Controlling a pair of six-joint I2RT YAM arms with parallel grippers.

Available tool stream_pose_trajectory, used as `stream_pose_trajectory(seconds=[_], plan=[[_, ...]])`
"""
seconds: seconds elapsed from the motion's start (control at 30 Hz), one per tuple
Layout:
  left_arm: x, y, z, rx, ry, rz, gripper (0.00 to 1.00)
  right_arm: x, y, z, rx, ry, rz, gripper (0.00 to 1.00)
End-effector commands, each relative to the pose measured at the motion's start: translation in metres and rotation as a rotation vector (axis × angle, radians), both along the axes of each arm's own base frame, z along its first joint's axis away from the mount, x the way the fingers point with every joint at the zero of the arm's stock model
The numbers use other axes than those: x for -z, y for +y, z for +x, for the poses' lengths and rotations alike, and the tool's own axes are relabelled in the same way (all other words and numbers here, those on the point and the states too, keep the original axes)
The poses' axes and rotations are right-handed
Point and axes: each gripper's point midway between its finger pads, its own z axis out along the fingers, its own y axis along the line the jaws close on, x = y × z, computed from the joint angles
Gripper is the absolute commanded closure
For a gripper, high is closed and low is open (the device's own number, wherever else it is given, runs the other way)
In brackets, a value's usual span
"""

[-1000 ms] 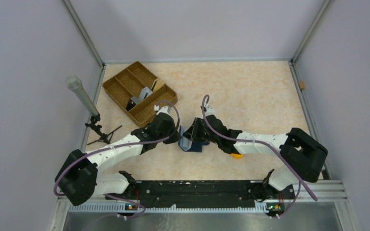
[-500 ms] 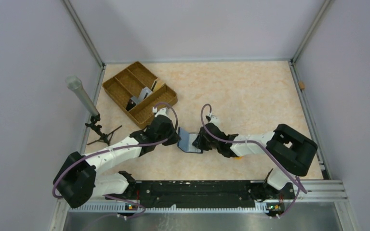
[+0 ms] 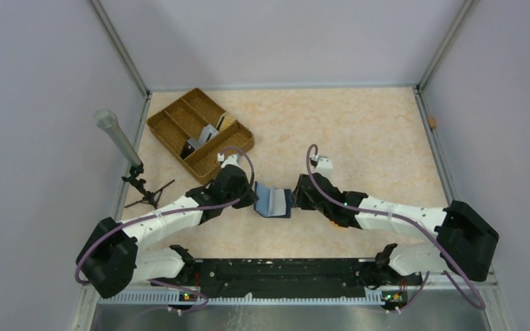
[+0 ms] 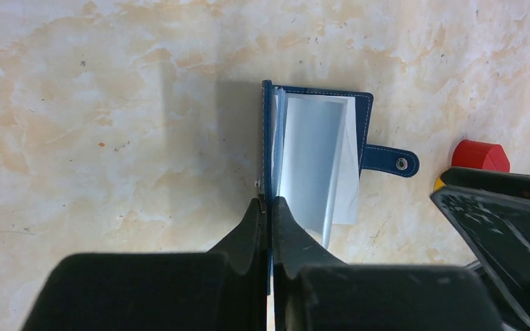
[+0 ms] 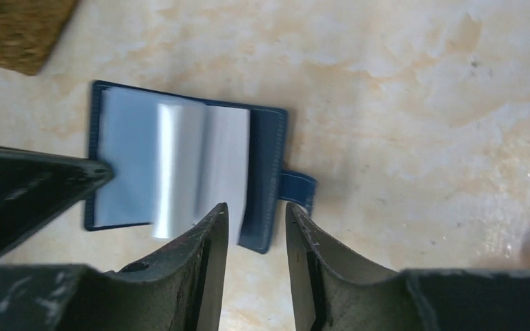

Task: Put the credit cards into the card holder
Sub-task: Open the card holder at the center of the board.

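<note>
The dark navy card holder lies open on the table between both arms, with its lighter blue-grey inside facing up and its snap tab pointing right. My left gripper is shut on the edge of the holder's left cover, which stands on edge. My right gripper is open just off the holder's tab side, with nothing between its fingers. Grey credit cards lean in the brown tray. Whether a card sits in the holder's sleeves I cannot tell.
The brown woven divided tray stands at the back left. A grey rod on a small black tripod is by the left wall. A red round piece and a yellow one lie under the right arm.
My right gripper has pulled back to the right off the card holder and opened. The holder now lies spread open. The left gripper has kept its hold.
</note>
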Motion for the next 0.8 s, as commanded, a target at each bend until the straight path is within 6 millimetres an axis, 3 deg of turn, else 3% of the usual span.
stream_pose_trajectory(seconds=[0.0,0.1,0.2,0.43,0.57,0.77], plan=[[-0.012,-0.004,0.006,-0.014,-0.046,-0.041,1.0,-0.065,0.041,0.006,-0.144,-0.117,0.098,0.63],[-0.012,-0.005,0.006,-0.014,-0.045,-0.051,1.0,-0.075,0.075,0.001,-0.249,-0.101,0.184,0.64],[-0.011,-0.006,0.005,-0.013,-0.041,-0.058,1.0,-0.072,0.1,0.0,-0.3,-0.072,0.245,0.69],[-0.009,-0.006,0.003,-0.016,-0.037,-0.066,1.0,-0.058,0.139,0.005,-0.364,-0.019,0.306,0.76],[-0.009,-0.005,0.003,-0.017,-0.038,-0.07,1.0,-0.036,0.142,0.01,-0.328,0.027,0.266,0.8],[-0.001,0.001,0.001,-0.039,-0.034,-0.056,1.0,0.015,0.107,0.016,-0.178,0.089,0.102,0.83]])
